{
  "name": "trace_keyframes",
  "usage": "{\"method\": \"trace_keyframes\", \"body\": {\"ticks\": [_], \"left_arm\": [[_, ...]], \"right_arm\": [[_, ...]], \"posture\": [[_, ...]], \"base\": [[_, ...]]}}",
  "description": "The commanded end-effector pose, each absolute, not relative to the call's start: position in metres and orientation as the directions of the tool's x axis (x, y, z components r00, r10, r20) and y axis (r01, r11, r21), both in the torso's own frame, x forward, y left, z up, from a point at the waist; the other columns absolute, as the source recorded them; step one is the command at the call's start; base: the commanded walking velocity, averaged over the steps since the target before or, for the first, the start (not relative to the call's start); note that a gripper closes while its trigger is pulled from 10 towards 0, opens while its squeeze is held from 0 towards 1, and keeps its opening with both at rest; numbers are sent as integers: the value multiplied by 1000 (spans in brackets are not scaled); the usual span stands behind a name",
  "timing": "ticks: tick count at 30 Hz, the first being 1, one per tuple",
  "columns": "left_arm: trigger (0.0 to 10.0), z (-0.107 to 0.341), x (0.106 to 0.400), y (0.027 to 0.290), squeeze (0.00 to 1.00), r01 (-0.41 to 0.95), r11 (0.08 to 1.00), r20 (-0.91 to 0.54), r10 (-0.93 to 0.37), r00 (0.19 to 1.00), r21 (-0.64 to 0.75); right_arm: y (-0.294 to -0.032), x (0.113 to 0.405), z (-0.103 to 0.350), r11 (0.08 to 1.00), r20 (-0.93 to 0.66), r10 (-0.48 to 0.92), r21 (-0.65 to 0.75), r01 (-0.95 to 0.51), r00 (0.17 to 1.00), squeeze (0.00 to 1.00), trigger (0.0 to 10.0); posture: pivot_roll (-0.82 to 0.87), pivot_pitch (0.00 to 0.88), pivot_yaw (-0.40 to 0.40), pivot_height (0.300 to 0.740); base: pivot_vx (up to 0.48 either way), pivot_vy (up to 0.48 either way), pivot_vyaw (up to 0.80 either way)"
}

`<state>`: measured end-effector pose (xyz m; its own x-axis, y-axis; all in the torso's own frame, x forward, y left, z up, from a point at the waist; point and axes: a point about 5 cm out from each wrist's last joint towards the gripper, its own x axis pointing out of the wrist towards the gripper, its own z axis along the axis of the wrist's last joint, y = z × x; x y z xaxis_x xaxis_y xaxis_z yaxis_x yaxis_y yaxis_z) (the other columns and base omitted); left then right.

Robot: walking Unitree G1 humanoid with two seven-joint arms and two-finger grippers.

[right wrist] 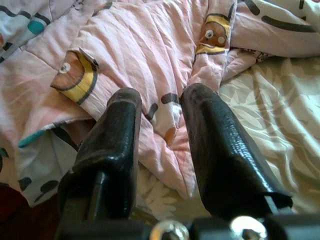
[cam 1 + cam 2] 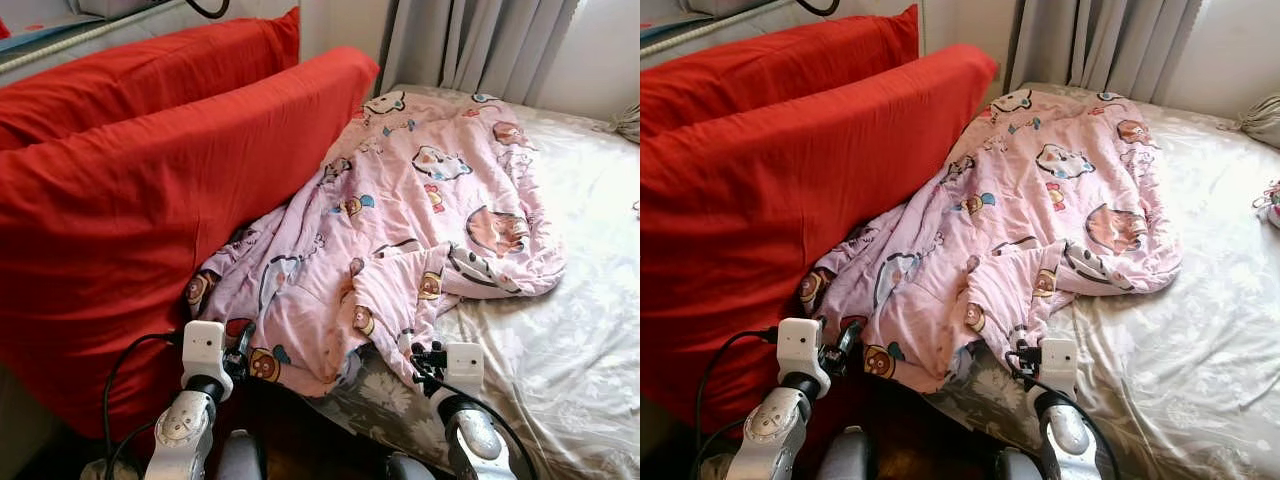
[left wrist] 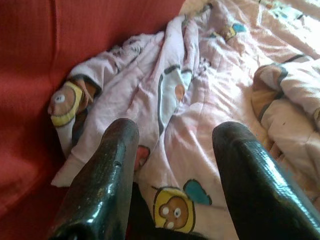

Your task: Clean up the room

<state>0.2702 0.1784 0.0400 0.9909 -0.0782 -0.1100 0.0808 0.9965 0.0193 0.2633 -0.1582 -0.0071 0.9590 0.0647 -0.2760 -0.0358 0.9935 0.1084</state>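
Right wrist view: quilt (image 1: 150,55) between gripper (image 1: 161,102) fingers.

A bed (image 2: 560,360) with a grey floral sheet carries a crumpled pink cartoon-print quilt (image 2: 400,230). Left of the quilt, two red pillows (image 2: 130,210) stand propped on edge, touching it.

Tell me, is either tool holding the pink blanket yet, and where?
Nothing held. Left tool and right tool both stand open just above the pink blanket's near edge.
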Motion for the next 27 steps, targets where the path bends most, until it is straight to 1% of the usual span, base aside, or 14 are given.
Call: {"method": "trace_keyframes", "body": {"ticks": [1,12,15,19,27], "left_arm": [[10000,37,269,178,0,89,995,-128,-84,988,36],[10000,37,271,179,0,85,996,-128,-79,989,40],[10000,36,270,178,0,87,995,-130,-81,988,38],[10000,35,270,178,0,91,995,-132,-85,988,38],[10000,34,270,177,0,97,995,-138,-90,986,40]], "right_arm": [[-158,262,-6,992,-259,66,118,-36,963,0,10000],[-158,262,-7,994,-276,58,108,-29,959,0,10000],[-159,262,-10,996,-308,50,91,-23,950,0,10000],[-160,262,-10,995,-298,50,96,-22,953,0,10000],[-160,260,-12,996,-309,41,92,-13,950,0,10000]], "posture": [[73,82,-45,621],[73,78,-45,621],[72,72,-43,621],[71,68,-41,601],[72,63,-40,601]], "base": [[0,0,0],[0,0,0],[0,0,0],[0,0,0],[0,0,0]]}}
